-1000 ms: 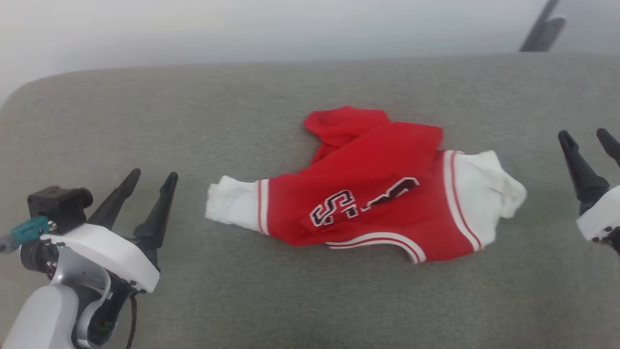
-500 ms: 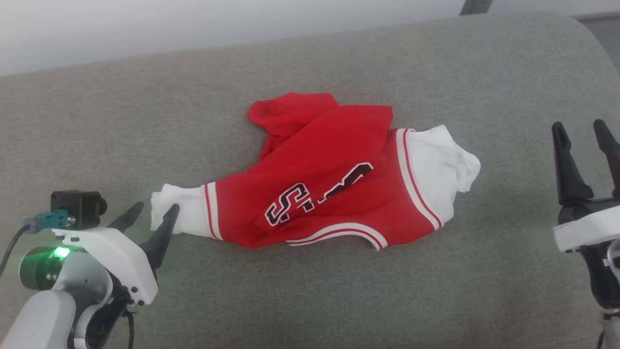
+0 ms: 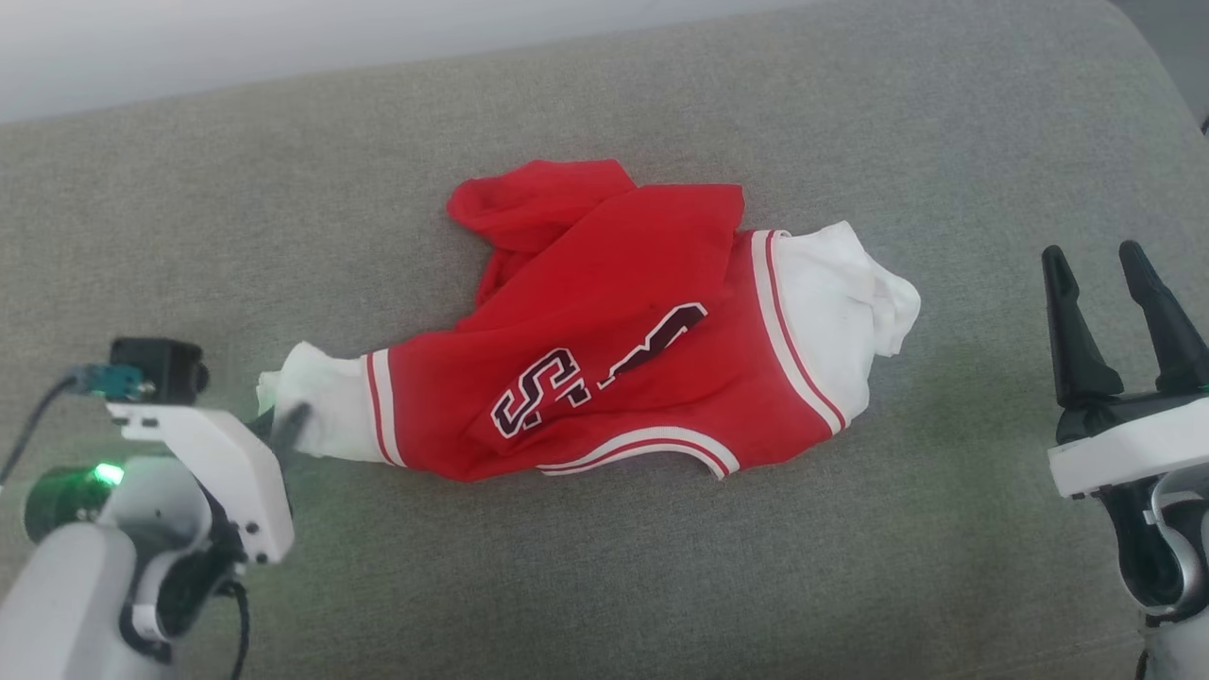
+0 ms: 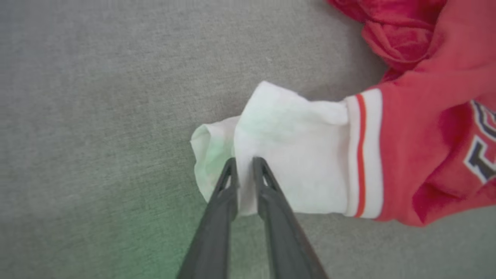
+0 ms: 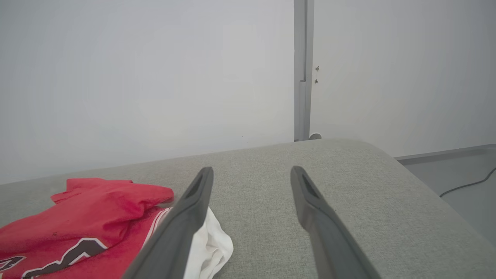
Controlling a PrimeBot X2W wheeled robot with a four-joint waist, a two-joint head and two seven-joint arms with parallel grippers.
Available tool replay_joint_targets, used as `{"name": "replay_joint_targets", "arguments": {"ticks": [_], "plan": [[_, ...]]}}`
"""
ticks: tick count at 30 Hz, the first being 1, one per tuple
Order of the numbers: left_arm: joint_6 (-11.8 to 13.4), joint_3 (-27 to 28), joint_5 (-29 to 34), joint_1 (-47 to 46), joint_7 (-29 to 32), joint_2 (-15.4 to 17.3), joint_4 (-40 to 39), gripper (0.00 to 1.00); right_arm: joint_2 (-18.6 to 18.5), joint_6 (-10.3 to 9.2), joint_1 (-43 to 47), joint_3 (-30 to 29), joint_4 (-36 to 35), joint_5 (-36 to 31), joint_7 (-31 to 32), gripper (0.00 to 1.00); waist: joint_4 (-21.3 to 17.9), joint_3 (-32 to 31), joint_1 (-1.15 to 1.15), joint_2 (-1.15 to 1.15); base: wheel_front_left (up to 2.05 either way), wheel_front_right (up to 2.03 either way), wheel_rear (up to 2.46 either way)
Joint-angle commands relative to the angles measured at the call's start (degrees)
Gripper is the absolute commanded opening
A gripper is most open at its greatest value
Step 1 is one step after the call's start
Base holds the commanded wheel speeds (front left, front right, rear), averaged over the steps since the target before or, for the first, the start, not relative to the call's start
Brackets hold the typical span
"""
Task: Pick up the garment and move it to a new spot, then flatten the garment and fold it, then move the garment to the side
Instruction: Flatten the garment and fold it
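Garment on the grey upholstered bench: it lies crumpled near the middle, all of it resting on the fabric and none of it lifted. Its red body is bunched and partly turned over on itself. The black lettering is broken by a fold, and a red flap is heaped at the far edge. By that state, I judge nothing is finished: it has not been carried to a new spot, and it is neither flattened nor folded.

The right gripper hangs above bare bench, well apart from the garment's nearer white sleeve, with its jaws wide apart and holding nothing.

The left gripper is down at the other white sleeve, with its jaws drawn close together on a fold at the cuff end. White cloth fills the narrow gap between them.

So I judge the task stands at its very first step, with a pinch taken on one sleeve. The lift, the move, the spreading, the folds and the final shift aside all remain.
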Motion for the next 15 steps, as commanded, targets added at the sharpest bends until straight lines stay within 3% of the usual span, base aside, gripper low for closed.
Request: {"name": "replay_joint_targets", "arguments": {"ticks": [1, 10, 15], "plan": [[0.16, 0.35, -0.05, -1.11, 0.12, 0.44, -0.16, 0.00, 0.12, -0.02, -0.64, -0.02, -0.05, 0.48, -0.44, 1.00, -0.07, 0.19, 0.00, 0.00, 0.00, 0.00, 0.00], [0.46, -0.52, 0.57, -10.37, 7.22, 3.52, -3.87, 0.00, -0.28, -0.02, -1.27, -0.04, 0.93, 1.34, -0.74, 1.00, 0.01, 1.48, 0.00, 0.00, 0.00, 0.00, 0.00], [-0.35, -3.61, 2.73, -18.62, 10.02, 2.91, -0.99, 0.00, -0.39, -0.02, -2.45, 1.05, 1.42, 1.77, -0.24, 1.00, -0.09, 2.51, 0.00, 0.00, 0.00, 0.00, 0.00]]}}
